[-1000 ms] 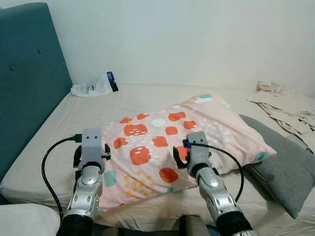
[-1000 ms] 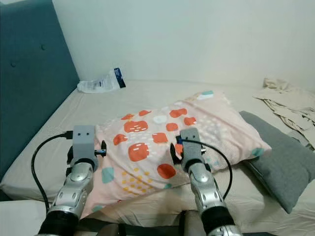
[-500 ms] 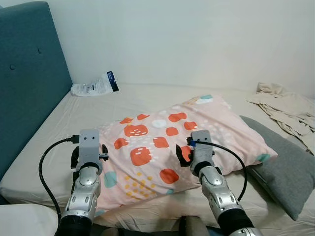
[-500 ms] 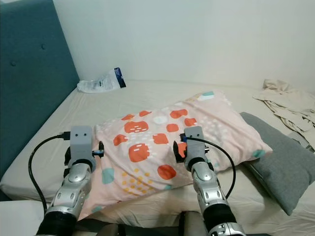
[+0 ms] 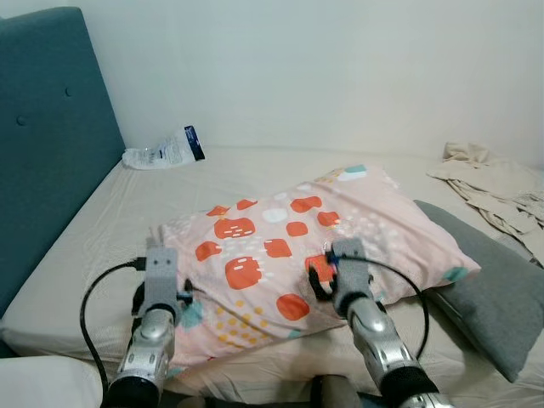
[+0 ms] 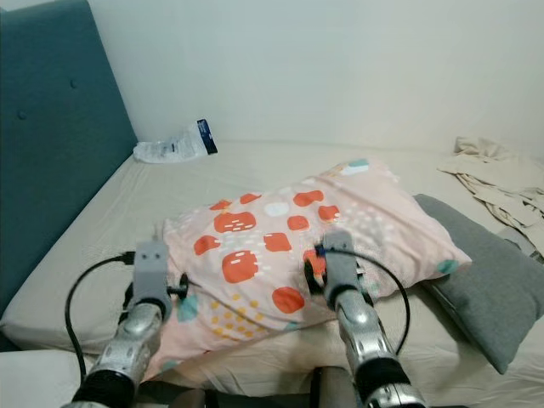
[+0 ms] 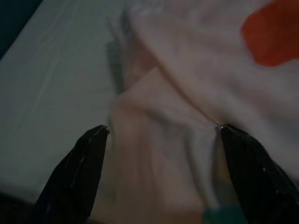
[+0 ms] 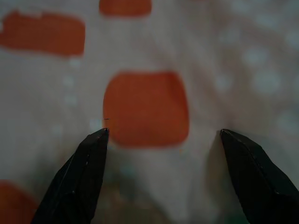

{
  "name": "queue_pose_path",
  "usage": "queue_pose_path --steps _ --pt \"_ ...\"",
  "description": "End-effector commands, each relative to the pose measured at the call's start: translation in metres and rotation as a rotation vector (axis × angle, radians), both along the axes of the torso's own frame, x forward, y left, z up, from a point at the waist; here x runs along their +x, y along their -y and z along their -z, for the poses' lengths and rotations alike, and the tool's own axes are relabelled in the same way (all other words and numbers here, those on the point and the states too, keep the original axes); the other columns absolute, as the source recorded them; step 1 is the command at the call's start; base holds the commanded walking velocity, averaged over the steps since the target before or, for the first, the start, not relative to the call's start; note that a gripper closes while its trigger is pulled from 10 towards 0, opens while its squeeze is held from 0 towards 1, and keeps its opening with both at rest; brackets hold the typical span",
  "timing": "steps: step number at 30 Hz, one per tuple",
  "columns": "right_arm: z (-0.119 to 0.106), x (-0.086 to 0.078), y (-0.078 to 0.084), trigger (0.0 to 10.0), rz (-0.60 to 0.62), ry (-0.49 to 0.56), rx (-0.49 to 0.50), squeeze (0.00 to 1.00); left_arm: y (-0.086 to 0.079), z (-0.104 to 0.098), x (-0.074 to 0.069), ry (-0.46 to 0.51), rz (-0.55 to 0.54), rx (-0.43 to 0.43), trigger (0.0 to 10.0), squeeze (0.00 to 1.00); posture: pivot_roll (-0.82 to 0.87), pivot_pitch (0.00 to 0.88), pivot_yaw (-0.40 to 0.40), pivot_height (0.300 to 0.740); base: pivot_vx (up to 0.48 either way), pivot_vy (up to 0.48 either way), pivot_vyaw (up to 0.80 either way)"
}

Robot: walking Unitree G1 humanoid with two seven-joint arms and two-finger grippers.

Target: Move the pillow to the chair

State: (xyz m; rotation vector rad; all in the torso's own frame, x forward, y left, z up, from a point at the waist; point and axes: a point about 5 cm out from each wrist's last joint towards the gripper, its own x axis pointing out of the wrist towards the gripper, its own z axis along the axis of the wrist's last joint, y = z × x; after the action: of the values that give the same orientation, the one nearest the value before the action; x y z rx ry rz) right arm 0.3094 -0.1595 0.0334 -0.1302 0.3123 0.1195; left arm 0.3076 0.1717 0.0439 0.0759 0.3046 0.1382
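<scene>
Over the last second both arms have pushed forward and down, so the left gripper now straddles the near left corner of the soft pink fabric pillow with orange and teal blotches, lying on the beige bed sheet. The right gripper has closed in on its near middle. Both sets of fingers are spread wide and hold nothing, so the pinch on the loose, wrinkled cover looks imminent.

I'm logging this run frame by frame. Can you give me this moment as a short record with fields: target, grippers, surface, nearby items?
target: patterned pillow, lying flat on the bed, not lifted
left gripper: open, fingers spread at the pillow's near left edge
right gripper: open, fingers spread just over an orange patch of the pillow
surface: bed with beige sheet, teal headboard on the left
nearby: grey cushion right of the pillow; plastic packet by the wall; crumpled cloth far right
</scene>
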Motion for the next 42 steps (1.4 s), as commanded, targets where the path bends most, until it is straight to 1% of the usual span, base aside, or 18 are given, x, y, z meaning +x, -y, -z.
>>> queue_pose_path --steps 1,2,3,5,6,7,9,11,13,15,18,25,29,30,34,35,37,42 --pt "0.007 -0.007 0.002 10.0 0.004 -0.016 0.0 0.0 0.001 0.003 -0.004 0.0 0.008 -0.004 10.0 0.0 0.03 0.0 -0.033 0.607 0.0 0.0 0.0" --pt "0.015 -0.015 0.005 10.0 0.027 -0.039 0.01 0.0 -0.001 0.011 -0.011 -0.032 0.013 0.014 10.0 0.0 0.02 0.012 -0.031 0.607 0.0 0.0 0.0" --pt "0.02 -0.025 0.008 10.0 0.046 -0.035 0.016 0.0 -0.003 0.016 -0.02 -0.045 0.021 0.014 10.0 0.0 0.01 0.02 -0.027 0.607 0.0 0.0 0.0" --pt "0.018 -0.026 0.008 10.0 0.044 -0.018 0.016 0.0 -0.003 0.015 -0.021 -0.033 0.023 -0.001 10.0 0.0 0.01 0.022 -0.026 0.607 0.0 0.0 0.0" --pt "0.014 -0.028 0.007 10.0 0.035 0.026 0.024 0.0 -0.003 0.012 -0.024 0.009 0.024 -0.044 10.0 0.0 0.01 0.028 -0.023 0.607 0.0 0.0 0.0" --pt "0.014 -0.029 0.007 10.0 0.032 0.035 0.029 0.0 -0.004 0.014 -0.025 0.011 0.029 -0.026 10.0 0.0 0.01 0.034 -0.018 0.607 0.0 0.0 0.0" --pt "0.014 -0.029 0.006 10.0 0.028 0.041 0.031 0.0 -0.006 0.017 -0.026 0.008 0.037 0.001 10.0 0.0 0.0 0.037 -0.015 0.607 0.0 0.0 0.0" --pt "0.014 -0.03 0.005 10.0 0.022 0.041 0.026 0.0 -0.005 0.016 -0.027 0.011 0.044 0.005 10.0 0.0 0.0 0.039 -0.014 0.607 0.0 0.0 0.0" --pt "0.013 -0.031 0.003 10.0 -0.014 0.064 -0.023 0.0 -0.003 0.014 -0.027 0.028 0.055 -0.013 10.0 0.0 0.0 0.047 -0.016 0.607 0.0 0.0 0.0" --pt "0.012 -0.033 0.001 10.0 -0.041 0.072 -0.02 0.0 -0.001 0.012 -0.026 0.033 0.061 -0.011 10.0 0.0 0.0 0.049 -0.016 0.607 0.0 0.0 0.0" --pt "0.007 -0.034 0.0 10.0 -0.047 0.098 0.011 0.0 0.0 0.009 -0.024 0.045 0.055 -0.008 10.0 0.0 0.0 0.057 -0.017 0.622 0.0 0.0 0.0" --pt "0.003 -0.03 0.004 10.0 -0.022 0.12 0.002 0.0 0.002 0.005 -0.02 0.063 0.054 -0.015 10.0 0.0 0.01 0.047 -0.021 0.652 0.0 0.0 0.0" --pt "-0.002 -0.025 0.005 10.0 -0.014 0.139 0.008 0.0 0.001 -0.001 -0.015 0.085 0.049 -0.021 10.0 0.0 0.01 0.041 -0.018 0.667 0.0 0.0 0.0" --pt "-0.006 -0.022 0.006 10.0 -0.004 0.154 0.01 0.0 -0.001 -0.005 -0.012 0.099 0.035 -0.034 10.0 0.0 0.02 0.037 -0.016 0.677 0.0 0.0 0.0" --pt "-0.01 -0.019 0.007 10.0 0.01 0.171 0.012 0.0 -0.003 -0.008 -0.01 0.108 0.021 -0.045 10.0 0.0 0.02 0.035 -0.014 0.692 0.0 0.0 0.0" --pt "-0.014 -0.016 0.009 10.0 0.036 0.182 0.016 0.0 -0.003 -0.009 -0.009 0.11 0.024 -0.04 10.0 0.0 0.02 0.033 -0.013 0.701 0.0 0.0 0.0" --pt "-0.02 -0.012 0.011 10.0 0.058 0.217 0.027 0.0 -0.005 -0.01 -0.008 0.111 0.017 -0.039 10.0 0.0 0.02 0.033 -0.011 0.701 0.0 0.0 0.0" --pt "-0.022 -0.009 0.01 10.0 0.058 0.22 0.005 0.0 -0.008 -0.009 -0.008 0.105 0.0 -0.047 10.0 0.0 0.02 0.032 -0.012 0.701 0.0 0.0 0.0"
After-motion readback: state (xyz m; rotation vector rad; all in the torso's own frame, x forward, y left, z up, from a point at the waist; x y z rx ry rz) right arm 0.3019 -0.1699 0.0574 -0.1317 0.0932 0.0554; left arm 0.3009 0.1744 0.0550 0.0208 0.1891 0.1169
